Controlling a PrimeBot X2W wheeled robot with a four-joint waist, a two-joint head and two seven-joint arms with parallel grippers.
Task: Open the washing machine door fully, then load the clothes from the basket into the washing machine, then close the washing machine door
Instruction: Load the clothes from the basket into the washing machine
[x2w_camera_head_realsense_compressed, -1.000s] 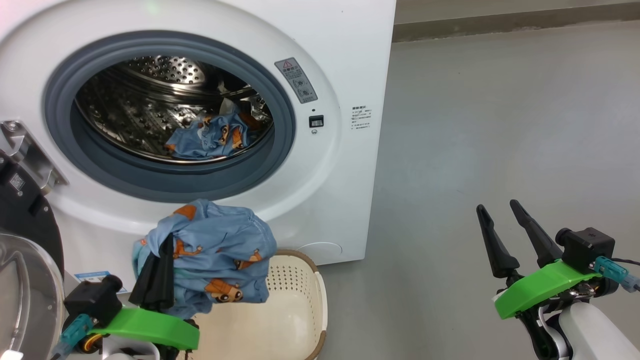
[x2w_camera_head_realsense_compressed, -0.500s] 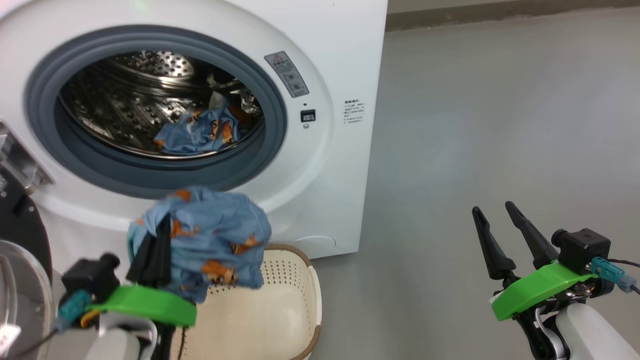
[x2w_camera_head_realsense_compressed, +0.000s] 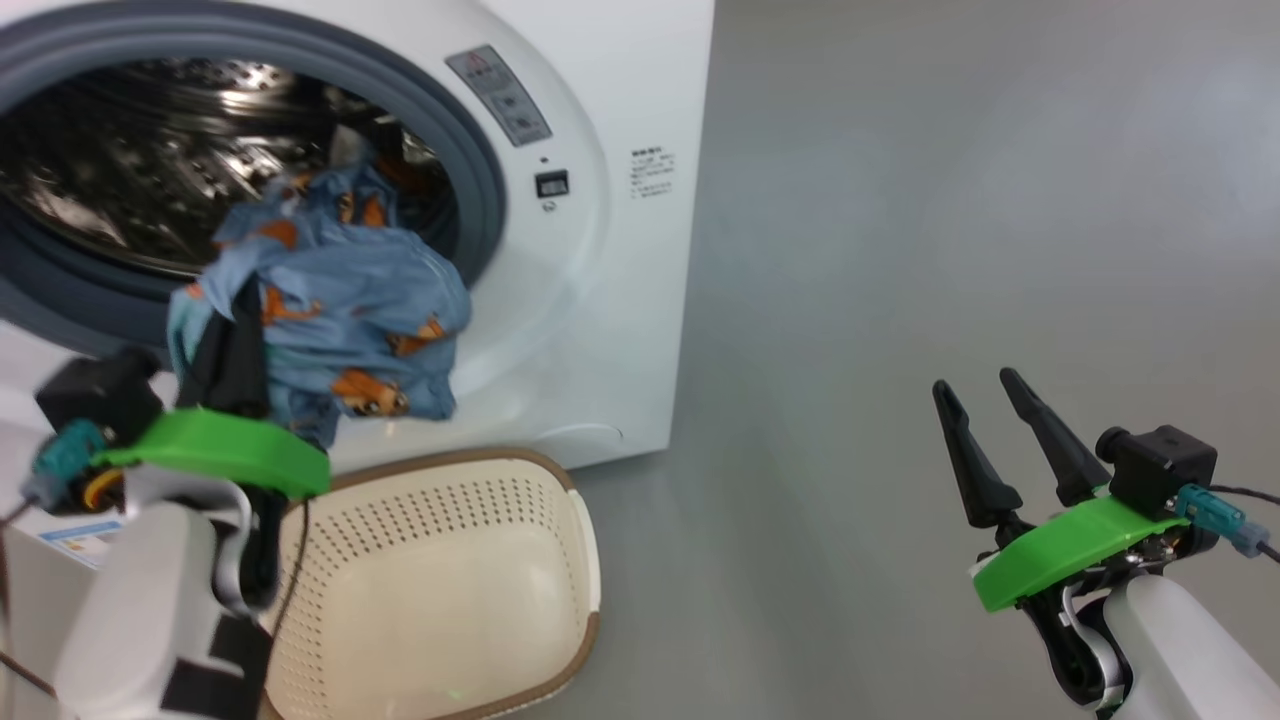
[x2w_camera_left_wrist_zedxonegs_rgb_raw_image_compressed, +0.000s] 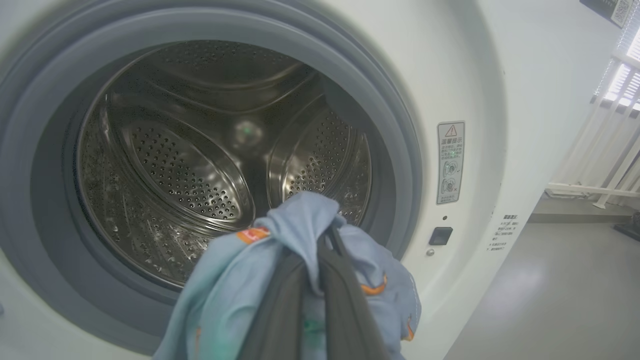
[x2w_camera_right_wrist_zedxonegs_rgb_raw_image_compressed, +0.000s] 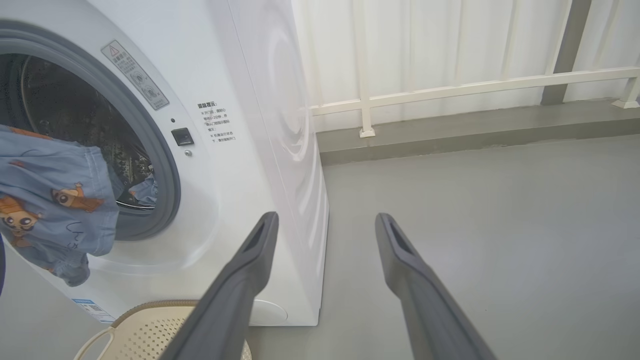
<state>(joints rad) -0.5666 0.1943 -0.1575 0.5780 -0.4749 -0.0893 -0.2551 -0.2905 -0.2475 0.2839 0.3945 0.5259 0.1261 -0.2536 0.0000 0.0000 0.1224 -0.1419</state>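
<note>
**Item 1: left gripper** (x2w_camera_head_realsense_compressed: 238, 310). The jaws are pressing tight together on a bunched blue garment (x2w_camera_head_realsense_compressed: 350, 290) with orange cartoon prints. The cloth is draping over the dark fingers (x2w_camera_left_wrist_zedxonegs_rgb_raw_image_compressed: 345, 300), and most of it is hanging to their right in the head view.

**Item 2: washing machine** (x2w_camera_head_realsense_compressed: 590, 250). Its mouth is standing open, showing the grey rubber ring (x2w_camera_left_wrist_zedxonegs_rgb_raw_image_compressed: 395, 165) and the perforated steel drum (x2w_camera_left_wrist_zedxonegs_rgb_raw_image_compressed: 190, 170). Another blue piece (x2w_camera_right_wrist_zedxonegs_rgb_raw_image_compressed: 142, 190) is lying low inside the drum.

**Item 3: governing relation.** The drum is lying straight ahead of the left fingers, along their own long axis. The held garment is hanging before the lower right part of the opening. The head view is smeared, so whether its leading fold is already crossing the ring is hard to say. The likely need is a forward reach along the fingers, then a release.

**Item 4: basket** (x2w_camera_head_realsense_compressed: 450, 520). It is standing on the floor (x2w_camera_head_realsense_compressed: 900, 250) below the held garment, close to the machine's foot. The part in view is looking empty.

**Item 5: right gripper** (x2w_camera_head_realsense_compressed: 975, 380). Its fingers are spreading wide and holding nothing, over bare floor well apart from the machine. The left arm is much the nearer.
</note>
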